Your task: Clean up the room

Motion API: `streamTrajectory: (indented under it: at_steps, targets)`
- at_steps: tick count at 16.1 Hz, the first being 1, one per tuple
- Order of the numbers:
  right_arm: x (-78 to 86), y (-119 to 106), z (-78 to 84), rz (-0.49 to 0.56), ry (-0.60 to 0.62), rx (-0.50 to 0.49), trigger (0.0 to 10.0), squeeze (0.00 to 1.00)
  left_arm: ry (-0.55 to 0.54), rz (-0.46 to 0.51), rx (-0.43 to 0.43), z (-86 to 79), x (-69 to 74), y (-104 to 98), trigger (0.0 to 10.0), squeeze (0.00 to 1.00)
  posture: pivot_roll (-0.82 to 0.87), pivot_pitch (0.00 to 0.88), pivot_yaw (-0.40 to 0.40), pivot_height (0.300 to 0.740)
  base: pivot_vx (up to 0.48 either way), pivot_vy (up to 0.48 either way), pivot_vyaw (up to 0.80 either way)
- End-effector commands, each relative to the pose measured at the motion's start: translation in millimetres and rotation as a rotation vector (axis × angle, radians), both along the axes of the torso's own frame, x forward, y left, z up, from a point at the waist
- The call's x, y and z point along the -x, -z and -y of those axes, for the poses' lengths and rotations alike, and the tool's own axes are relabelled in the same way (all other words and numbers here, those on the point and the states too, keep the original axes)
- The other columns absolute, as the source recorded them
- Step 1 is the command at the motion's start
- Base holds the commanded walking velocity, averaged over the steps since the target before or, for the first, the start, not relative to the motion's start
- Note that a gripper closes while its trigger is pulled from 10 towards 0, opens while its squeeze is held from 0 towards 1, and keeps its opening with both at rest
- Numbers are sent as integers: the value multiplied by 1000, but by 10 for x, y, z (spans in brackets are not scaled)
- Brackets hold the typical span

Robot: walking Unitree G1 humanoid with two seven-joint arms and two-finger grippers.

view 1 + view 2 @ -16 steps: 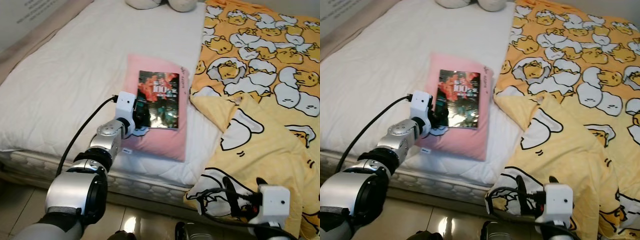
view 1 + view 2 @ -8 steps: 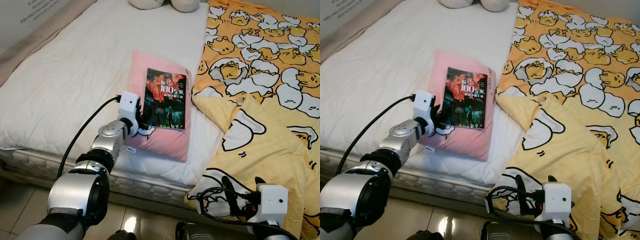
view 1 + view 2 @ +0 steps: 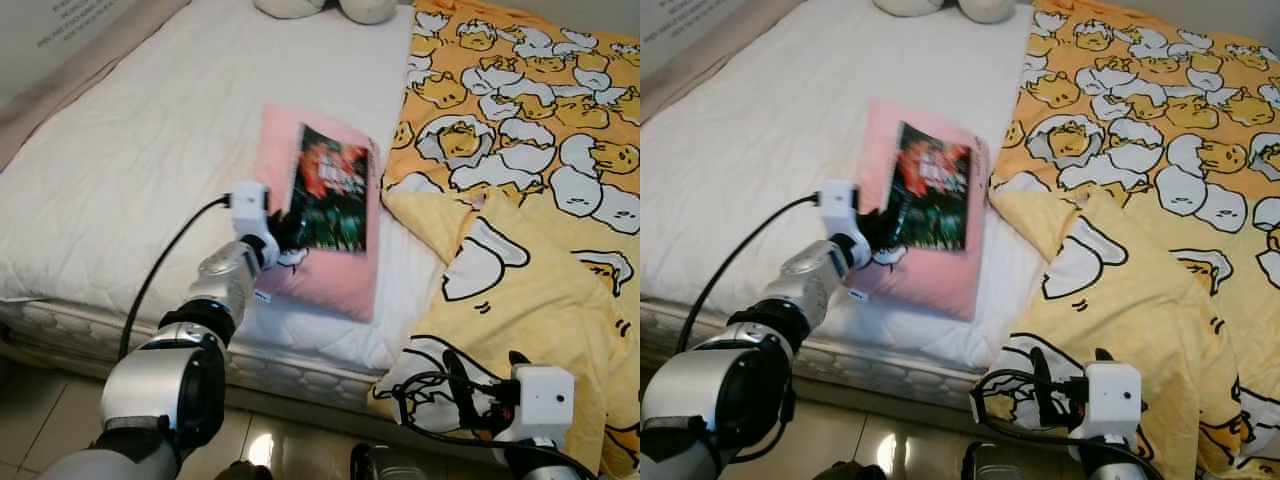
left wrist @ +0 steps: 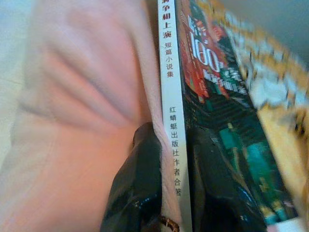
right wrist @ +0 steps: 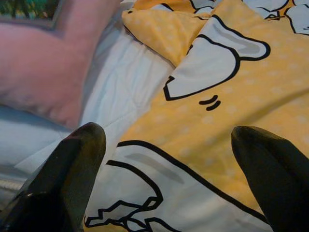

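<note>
Left pincer point(image 4: 166, 193) is clamped on the glossy paperback book point(image 3: 332, 190), tilting it off the soft pink pillow point(image 3: 270, 170); right pincer point(image 5: 169, 179) gapes apart

1 book point(image 3: 332, 190), 1 pink pillow point(image 3: 282, 170), 1 yellow blanket point(image 3: 520, 200), 1 mattress point(image 3: 150, 150).

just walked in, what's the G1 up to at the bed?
The left gripper is shut on the spine edge of a book, tipping it up off the pink pillow on the white mattress. The right gripper hangs open, low over the yellow egg-print blanket at the bed's edge, holding nothing.
</note>
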State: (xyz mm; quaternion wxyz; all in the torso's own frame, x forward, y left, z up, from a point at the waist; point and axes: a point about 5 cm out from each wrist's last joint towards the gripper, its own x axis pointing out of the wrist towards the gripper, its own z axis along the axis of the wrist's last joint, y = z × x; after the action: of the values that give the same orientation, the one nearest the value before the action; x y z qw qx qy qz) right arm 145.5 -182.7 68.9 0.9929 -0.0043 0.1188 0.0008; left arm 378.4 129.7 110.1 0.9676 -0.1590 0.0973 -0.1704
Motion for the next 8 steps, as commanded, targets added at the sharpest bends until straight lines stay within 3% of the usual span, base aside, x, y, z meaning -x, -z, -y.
streamTrajectory:
  at_steps: [1,2,3,4,5,6,7,8]
  targets:
    - [0,24,56,-8,16,7,10000,0,-2,96,-15,-41,-90,-221,0,0,-258,96,2,740,0,0,0]
    - [-13,24,59,-6,16,7,10000,0,18,131,-66,-43,-100,-267,0,0,-258,96,2,740,0,0,0]
    - [-50,39,51,-3,10,5,10000,0,66,124,-193,-17,-72,-202,0,0,-240,85,2,740,0,0,0]
    - [-62,46,46,-3,8,4,10000,0,81,106,-234,-7,-54,-151,0,0,-240,85,2,740,0,0,0]
    - [-85,58,29,-4,-2,2,10000,0,99,38,-346,18,-1,4,3843,0,-234,79,0,740,0,0,0]
    - [-104,70,17,-5,-8,0,10000,0,98,-22,-400,30,45,126,10000,0,-230,74,-3,740,0,0,0]
    - [-115,76,9,-5,-13,-1,10000,0,82,-54,-426,17,72,193,10000,0,-231,71,-2,740,0,0,0]
    - [-114,80,11,-6,-14,0,10000,0,65,-68,-446,-11,82,221,10000,1000,-233,70,-3,740,0,0,0]
